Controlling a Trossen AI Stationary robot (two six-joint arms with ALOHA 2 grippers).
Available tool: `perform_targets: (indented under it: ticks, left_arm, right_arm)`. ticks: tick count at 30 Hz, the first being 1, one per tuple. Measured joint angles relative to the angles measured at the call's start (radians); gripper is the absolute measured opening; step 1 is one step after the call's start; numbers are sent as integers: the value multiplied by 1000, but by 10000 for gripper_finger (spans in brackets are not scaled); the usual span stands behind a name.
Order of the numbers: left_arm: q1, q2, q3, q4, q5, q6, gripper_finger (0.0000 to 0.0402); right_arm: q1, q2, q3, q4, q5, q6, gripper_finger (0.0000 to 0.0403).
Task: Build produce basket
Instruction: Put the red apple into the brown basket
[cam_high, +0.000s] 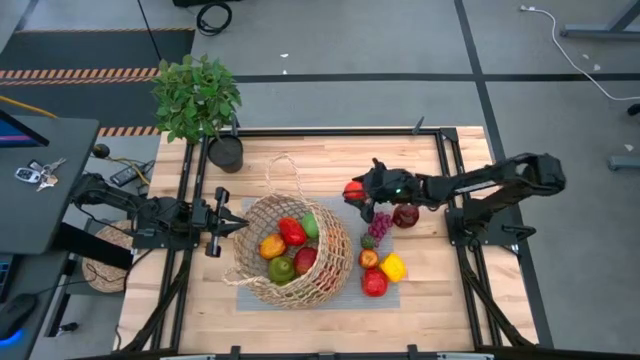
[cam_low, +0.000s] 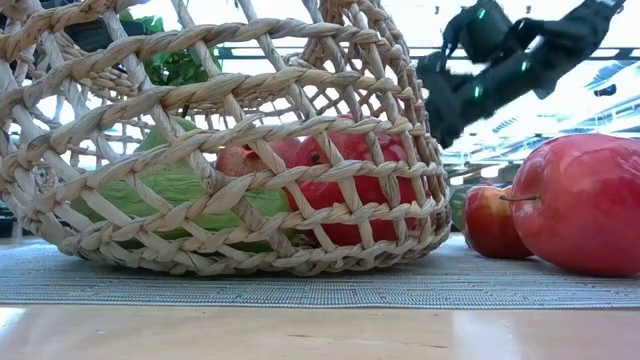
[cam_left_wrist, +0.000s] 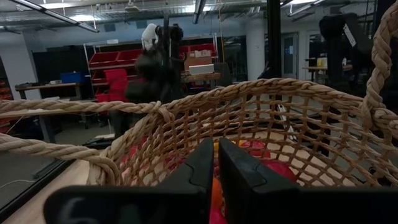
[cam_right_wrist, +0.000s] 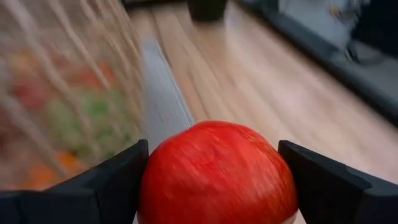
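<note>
Red and round, a glossy apple is sitting clamped between the wide-spread dark fingers of the right gripper, just beside the large tan open-weave wicker basket. The left gripper, fingers pressed together, is sitting against the basket's opposite rim. Red, green and orange produce is lying inside the basket, beyond those closed fingertips.

You're looking at a pale wooden table with a grey mat near its middle — the basket sits on it, loose produce just right. A dark potted plant stands at the far-left corner.
</note>
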Motion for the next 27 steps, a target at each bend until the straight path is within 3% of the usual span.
perform_targets:
  ticks: [3, 7, 12, 16, 27]
  left_arm:
    - [0, 0, 0, 0, 0, 0, 36]
    - [0, 0, 0, 0, 0, 0, 32]
    - [0, 0, 0, 0, 0, 0, 28]
    - [0, 0, 0, 0, 0, 0, 33]
    - [0, 0, 0, 0, 0, 0, 28]
  right_arm:
    - [17, -98, 3, 63, -56, 3, 347]
    - [54, -193, 5, 215, -214, -4, 349]
    - [120, -215, 5, 446, -423, -43, 349]
    - [162, -203, 6, 588, -519, -53, 349]
    - [197, -203, 6, 616, -503, -55, 350]
